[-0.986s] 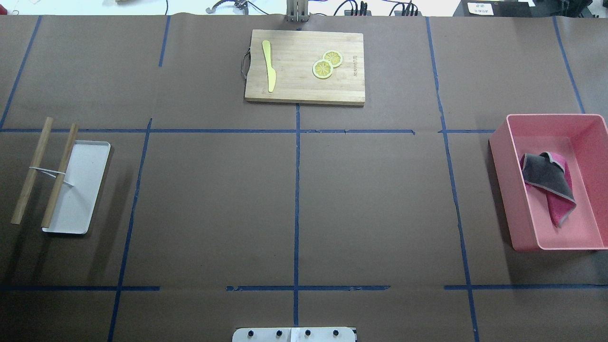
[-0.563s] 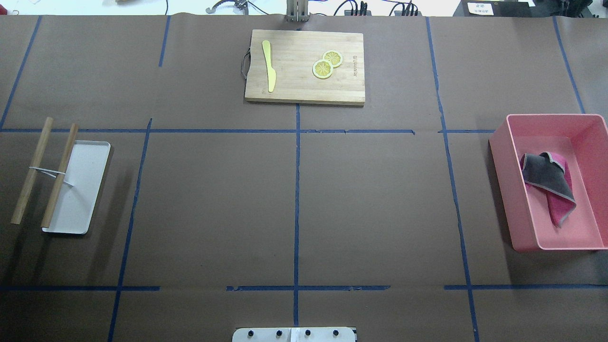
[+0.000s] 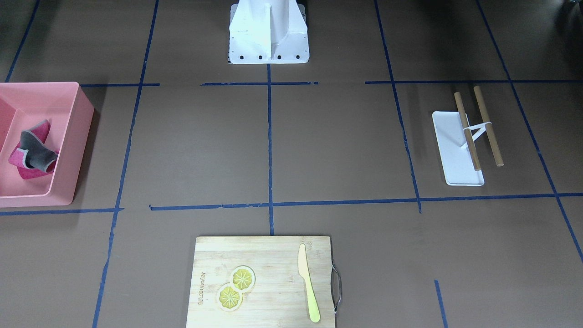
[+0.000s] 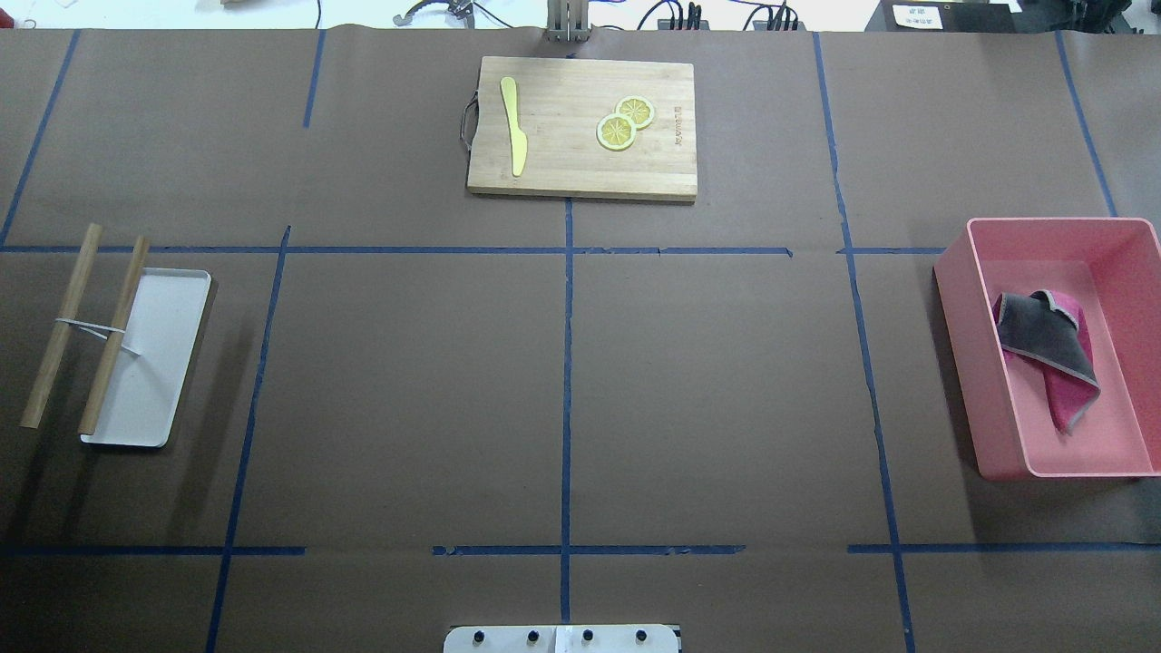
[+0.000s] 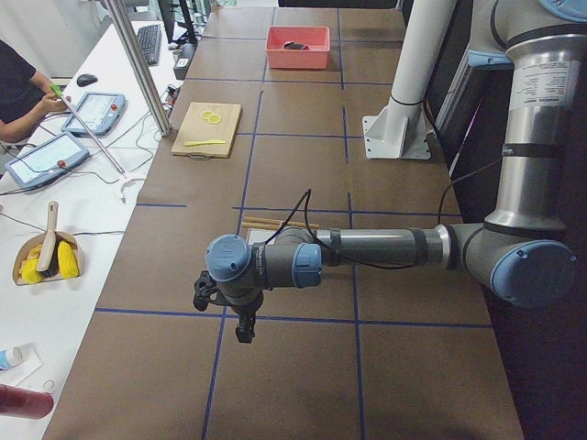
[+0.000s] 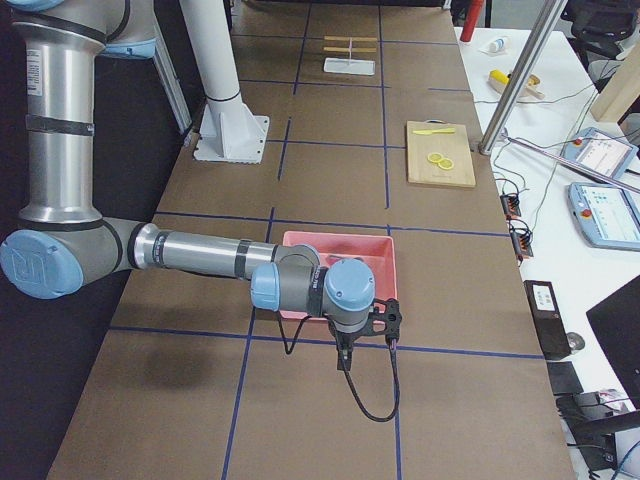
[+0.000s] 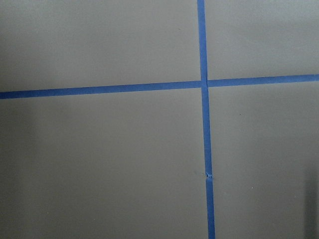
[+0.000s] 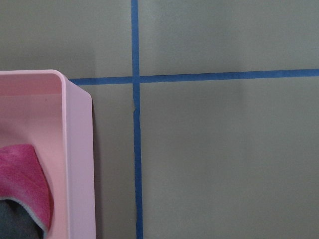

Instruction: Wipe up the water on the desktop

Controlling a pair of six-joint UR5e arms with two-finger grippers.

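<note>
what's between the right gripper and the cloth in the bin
Only the side wall of the bin: the right gripper hangs outside it, beside it, and the cloth lies inside. The bin is open on top and nothing covers the cloth, so a reach from above looks clear.

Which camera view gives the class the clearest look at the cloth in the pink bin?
Overhead exterior: the pink-and-grey cloth lies whole and unobstructed inside the pink bin. Front-facing shows it too, bin cropped; right wrist catches only a corner; exterior left, a speck.
</note>
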